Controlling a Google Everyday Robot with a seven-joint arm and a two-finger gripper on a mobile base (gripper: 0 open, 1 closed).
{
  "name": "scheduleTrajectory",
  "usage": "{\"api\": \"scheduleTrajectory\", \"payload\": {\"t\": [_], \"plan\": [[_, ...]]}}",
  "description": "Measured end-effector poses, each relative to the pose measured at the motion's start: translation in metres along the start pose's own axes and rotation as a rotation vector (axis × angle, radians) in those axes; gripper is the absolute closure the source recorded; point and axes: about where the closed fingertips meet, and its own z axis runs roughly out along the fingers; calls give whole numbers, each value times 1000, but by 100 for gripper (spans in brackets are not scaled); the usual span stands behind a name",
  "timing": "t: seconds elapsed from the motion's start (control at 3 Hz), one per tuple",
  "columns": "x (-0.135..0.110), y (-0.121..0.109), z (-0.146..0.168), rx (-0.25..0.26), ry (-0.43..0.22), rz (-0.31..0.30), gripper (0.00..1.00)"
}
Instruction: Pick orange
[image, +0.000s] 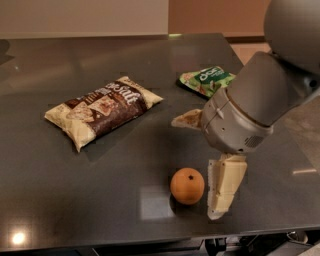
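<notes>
The orange (187, 186) is a small round fruit with a dark stem dot. It sits on the dark table (75, 210) near the front edge. My gripper (196, 166) hangs low over the table just right of the orange and is open. One cream finger (223, 187) stands next to the orange's right side, very close to it. The other finger (188, 119) points left, behind the orange. The grey arm covers the table at the right.
A brown and cream snack bag (102, 109) lies at the left middle. A green snack bag (207, 80) lies at the back right, partly behind my arm. The table's front edge runs just below the orange.
</notes>
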Motion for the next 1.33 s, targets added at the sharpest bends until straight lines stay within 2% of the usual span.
{"api": "scheduleTrajectory", "payload": {"t": [0.67, 1.0, 1.33], "plan": [[-9, 17, 31, -44, 6, -96, 0], [13, 2, 39, -23, 37, -101, 0], [20, -2, 44, -27, 38, -103, 0]]}}
